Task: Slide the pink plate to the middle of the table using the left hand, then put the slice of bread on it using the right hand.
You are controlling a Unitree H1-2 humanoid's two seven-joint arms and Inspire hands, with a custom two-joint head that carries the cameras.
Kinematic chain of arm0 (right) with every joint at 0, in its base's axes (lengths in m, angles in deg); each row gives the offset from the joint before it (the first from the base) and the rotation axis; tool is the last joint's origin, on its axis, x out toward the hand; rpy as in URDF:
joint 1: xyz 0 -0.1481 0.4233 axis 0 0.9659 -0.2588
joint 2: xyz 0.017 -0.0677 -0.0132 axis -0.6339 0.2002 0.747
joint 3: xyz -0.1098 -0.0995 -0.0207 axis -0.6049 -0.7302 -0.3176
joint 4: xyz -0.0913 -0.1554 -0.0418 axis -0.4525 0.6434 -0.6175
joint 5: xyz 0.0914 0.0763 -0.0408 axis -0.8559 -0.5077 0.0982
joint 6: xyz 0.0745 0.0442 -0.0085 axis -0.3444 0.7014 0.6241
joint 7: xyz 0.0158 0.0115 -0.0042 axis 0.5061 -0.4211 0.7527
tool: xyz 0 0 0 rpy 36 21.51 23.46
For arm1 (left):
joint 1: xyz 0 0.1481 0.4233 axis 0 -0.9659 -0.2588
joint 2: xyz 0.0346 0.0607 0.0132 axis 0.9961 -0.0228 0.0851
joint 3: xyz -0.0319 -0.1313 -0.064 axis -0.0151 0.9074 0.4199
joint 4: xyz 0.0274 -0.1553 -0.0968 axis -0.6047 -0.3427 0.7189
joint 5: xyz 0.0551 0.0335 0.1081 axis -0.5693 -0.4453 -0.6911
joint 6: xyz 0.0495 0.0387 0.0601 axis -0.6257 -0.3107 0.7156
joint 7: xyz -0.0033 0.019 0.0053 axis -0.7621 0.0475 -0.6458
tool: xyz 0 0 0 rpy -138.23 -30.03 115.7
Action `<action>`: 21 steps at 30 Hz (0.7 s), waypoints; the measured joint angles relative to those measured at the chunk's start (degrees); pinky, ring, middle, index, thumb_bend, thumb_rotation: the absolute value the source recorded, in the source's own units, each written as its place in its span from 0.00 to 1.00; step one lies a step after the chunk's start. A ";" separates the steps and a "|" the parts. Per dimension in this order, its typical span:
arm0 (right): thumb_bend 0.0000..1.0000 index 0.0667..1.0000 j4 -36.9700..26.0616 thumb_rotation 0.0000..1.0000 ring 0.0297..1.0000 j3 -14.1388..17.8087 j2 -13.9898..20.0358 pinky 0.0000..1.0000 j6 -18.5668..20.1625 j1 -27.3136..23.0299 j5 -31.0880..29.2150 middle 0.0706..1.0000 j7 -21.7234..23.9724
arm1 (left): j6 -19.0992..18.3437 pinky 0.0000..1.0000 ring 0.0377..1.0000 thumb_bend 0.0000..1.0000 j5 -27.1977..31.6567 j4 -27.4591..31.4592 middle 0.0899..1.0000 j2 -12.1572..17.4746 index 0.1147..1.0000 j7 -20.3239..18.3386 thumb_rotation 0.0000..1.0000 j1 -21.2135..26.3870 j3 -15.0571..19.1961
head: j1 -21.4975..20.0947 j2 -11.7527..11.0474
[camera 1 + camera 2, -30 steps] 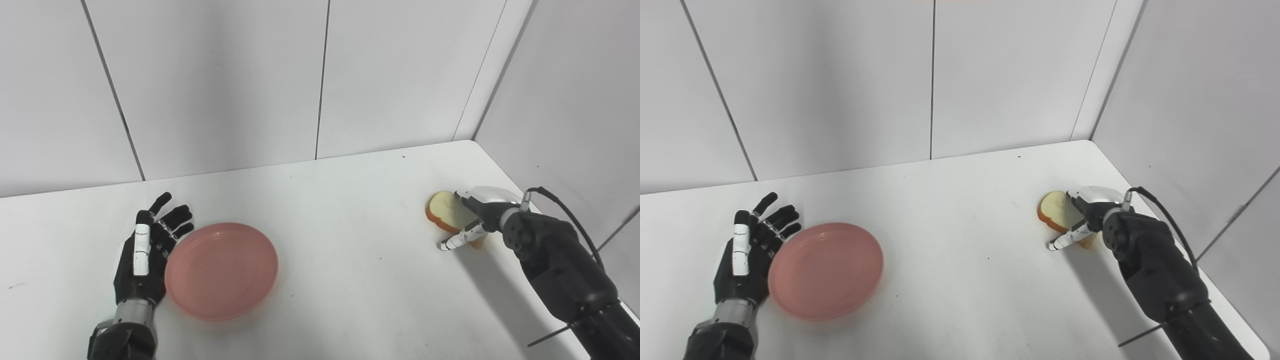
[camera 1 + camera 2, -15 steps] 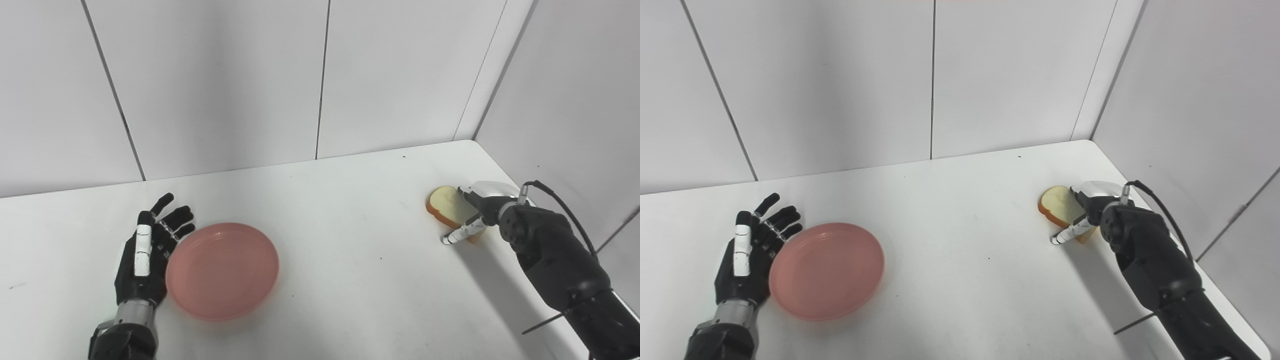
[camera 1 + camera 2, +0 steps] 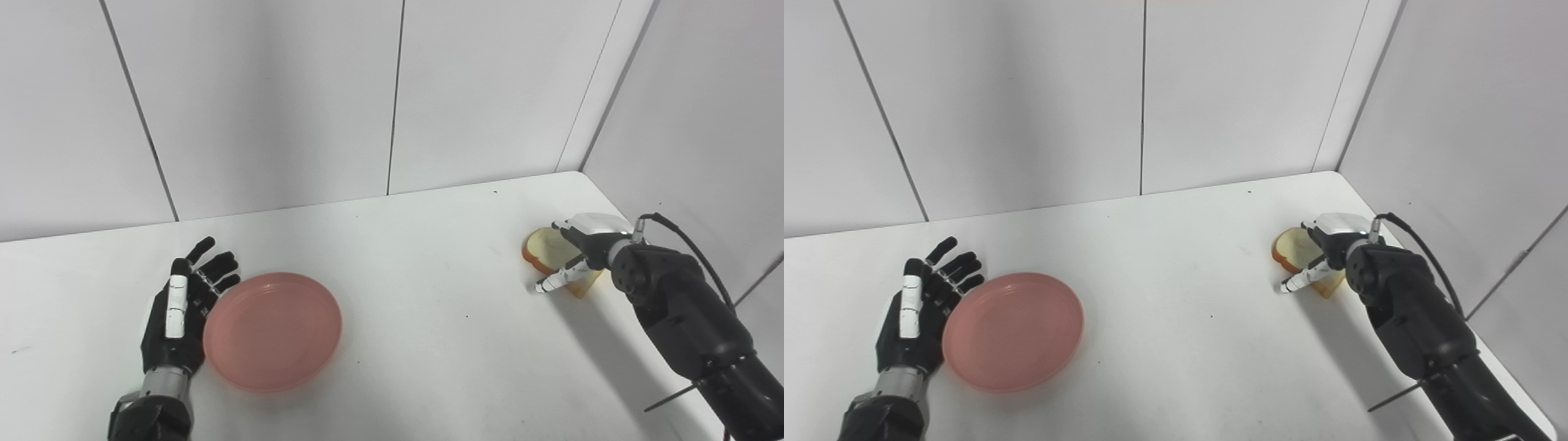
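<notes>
Two hands are at work on the white counter (image 3: 429, 343); the left hand (image 3: 177, 312) stands with its fingers spread and pointing away from the robot, palm side against the left rim of the pink plate (image 3: 272, 331), touching it or very nearly so; it holds nothing; the plate lies flat on the left part of the counter, well short of the middle. Over on the right, near the corner of the grey wall panels (image 3: 392, 92), the right hand (image 3: 1326, 251) is curled over the slice of bread (image 3: 1295, 250); one white-tipped finger (image 3: 1295, 283) reaches past the near edge of the slice to the counter, while the rest of the hand covers its right part; whether the fingers actually pinch the bread or only rest on it I cannot tell, since the hand hides the contact; the slice appears to lie on the counter, perhaps slightly tilted.

By my reading the first step is not done; the plate has yet to reach the centre. What comes next calls for a steady sideways push from the left palm toward the middle, low against the rim so the plate slides and does not tip; the bread needs a firm hold before any lift, then a carry leftward across to the plate.
</notes>
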 measured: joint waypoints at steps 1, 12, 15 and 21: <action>1.00 0.97 0.00 0.56 1.00 0.09 0.00 1.00 0.00 -0.07 0.25 1.00 0.32 | 0.00 0.71 0.73 0.87 0.00 0.00 0.67 0.00 0.74 -0.02 0.79 0.00 -0.01 | 0.09 0.09; 1.00 0.96 3.42 0.54 1.00 0.07 -0.14 1.00 0.00 -1.00 2.14 1.00 -0.04 | -0.12 0.70 0.73 0.86 0.02 0.31 0.67 0.01 0.73 -0.25 0.79 -0.08 -0.02 | 0.35 0.35; 1.00 0.97 4.37 0.57 1.00 0.09 -0.75 1.00 0.00 -1.02 2.75 1.00 -0.42 | -0.24 0.69 0.73 0.86 0.03 0.69 0.68 0.09 0.74 -0.26 0.79 -0.24 -0.01 | 0.18 0.44; 1.00 0.98 7.85 0.55 1.00 1.51 -2.09 1.00 0.00 -1.66 3.23 1.00 -3.19 | -0.45 0.69 0.73 0.87 0.05 0.88 0.69 0.20 0.73 -0.63 0.79 -0.38 -0.06 | 0.44 0.44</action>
